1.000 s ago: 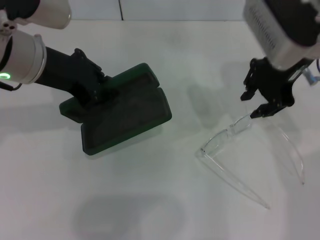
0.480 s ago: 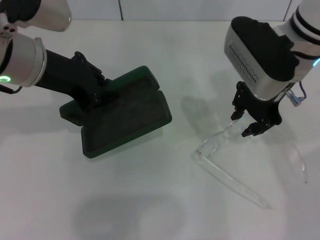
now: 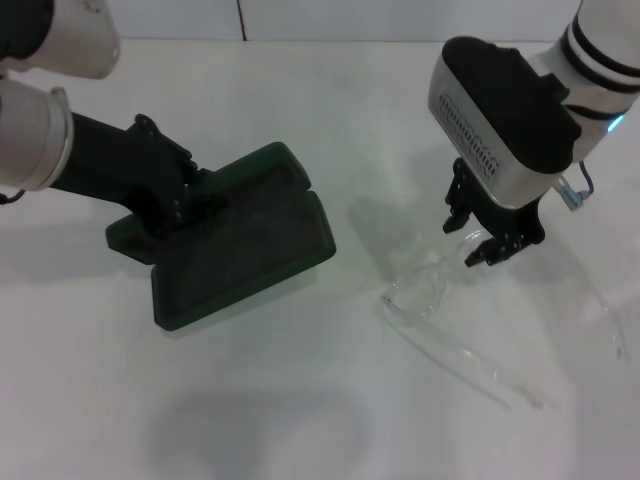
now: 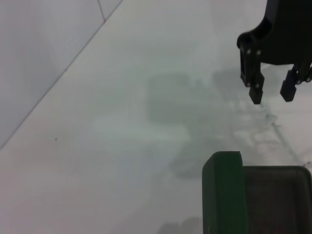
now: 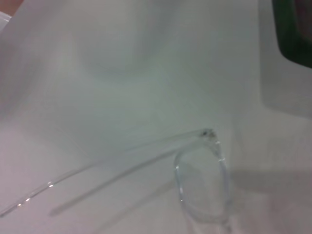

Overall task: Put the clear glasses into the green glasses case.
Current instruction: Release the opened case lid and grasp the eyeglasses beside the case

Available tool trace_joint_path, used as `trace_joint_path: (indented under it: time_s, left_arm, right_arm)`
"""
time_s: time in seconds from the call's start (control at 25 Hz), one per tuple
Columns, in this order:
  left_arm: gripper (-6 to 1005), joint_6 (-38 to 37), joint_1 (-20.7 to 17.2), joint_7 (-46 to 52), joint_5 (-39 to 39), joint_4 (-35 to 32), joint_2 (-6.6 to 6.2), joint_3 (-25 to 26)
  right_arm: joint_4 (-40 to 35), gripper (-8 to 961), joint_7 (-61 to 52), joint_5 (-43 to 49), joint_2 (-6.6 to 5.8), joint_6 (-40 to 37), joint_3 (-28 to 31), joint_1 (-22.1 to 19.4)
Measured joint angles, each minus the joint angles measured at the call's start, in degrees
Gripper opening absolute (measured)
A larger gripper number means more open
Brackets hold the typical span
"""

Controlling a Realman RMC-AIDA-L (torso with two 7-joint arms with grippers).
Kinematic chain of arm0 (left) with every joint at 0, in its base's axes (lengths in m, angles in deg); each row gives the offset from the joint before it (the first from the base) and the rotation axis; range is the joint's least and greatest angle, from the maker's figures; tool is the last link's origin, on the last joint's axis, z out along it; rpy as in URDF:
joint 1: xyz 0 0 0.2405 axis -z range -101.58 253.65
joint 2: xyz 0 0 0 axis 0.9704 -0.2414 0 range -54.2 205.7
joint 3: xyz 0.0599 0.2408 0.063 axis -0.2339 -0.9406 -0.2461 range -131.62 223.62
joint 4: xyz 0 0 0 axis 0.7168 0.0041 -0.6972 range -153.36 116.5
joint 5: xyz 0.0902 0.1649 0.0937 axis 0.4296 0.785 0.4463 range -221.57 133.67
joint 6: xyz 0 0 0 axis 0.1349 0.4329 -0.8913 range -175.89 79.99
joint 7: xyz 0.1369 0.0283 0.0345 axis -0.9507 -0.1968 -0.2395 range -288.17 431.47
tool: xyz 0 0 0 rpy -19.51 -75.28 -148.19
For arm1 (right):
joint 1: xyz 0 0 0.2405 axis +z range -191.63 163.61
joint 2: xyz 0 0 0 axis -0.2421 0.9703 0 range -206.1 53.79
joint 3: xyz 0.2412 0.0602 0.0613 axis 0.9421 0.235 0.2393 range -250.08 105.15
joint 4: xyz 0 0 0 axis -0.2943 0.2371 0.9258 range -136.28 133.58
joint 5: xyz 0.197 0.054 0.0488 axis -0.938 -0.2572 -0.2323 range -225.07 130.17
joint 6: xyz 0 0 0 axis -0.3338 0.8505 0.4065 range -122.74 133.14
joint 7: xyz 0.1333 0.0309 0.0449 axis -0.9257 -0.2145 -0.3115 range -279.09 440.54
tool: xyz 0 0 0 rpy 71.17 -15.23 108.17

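The green glasses case (image 3: 245, 235) is held open above the white table, left of centre, its dark lining facing up. My left gripper (image 3: 175, 195) is shut on the case's far-left edge; the left wrist view shows a green rim of the case (image 4: 222, 192). The clear glasses (image 3: 425, 290) rest on the table to the right, one long temple arm running toward the front. My right gripper (image 3: 470, 240) hangs just above the lens's far end, fingers apart. Seen from the left wrist, my right gripper (image 4: 270, 92) also has a gap between its fingers. The right wrist view shows the lens (image 5: 202, 187).
The white table (image 3: 300, 400) spreads in front of the case and the glasses. A wall seam runs along the table's far edge (image 3: 240, 40). The case's green corner (image 5: 292, 29) shows in the right wrist view, apart from the glasses.
My right gripper has moved left and lower, from beside the lens's right end to over the lens. The glasses shifted slightly left. My left gripper and the case drifted a little left.
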Motion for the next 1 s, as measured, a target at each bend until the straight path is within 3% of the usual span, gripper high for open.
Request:
trace_joint_path:
  time_s: [0.52,1.0]
  left_arm:
    - [207,-0.03,-0.33,-0.02,0.54,-0.43,-0.23,-1.09]
    - [207,-0.02,5.82,1.31,3.71,1.68,-0.24,-6.30]
  right_arm:
    - [-1.98,390,-0.32,-2.04,0.00,-0.38,-0.62,-0.30]
    - [-2.56,390,-0.41,-5.16,0.00,-1.86,-4.55,-1.76]
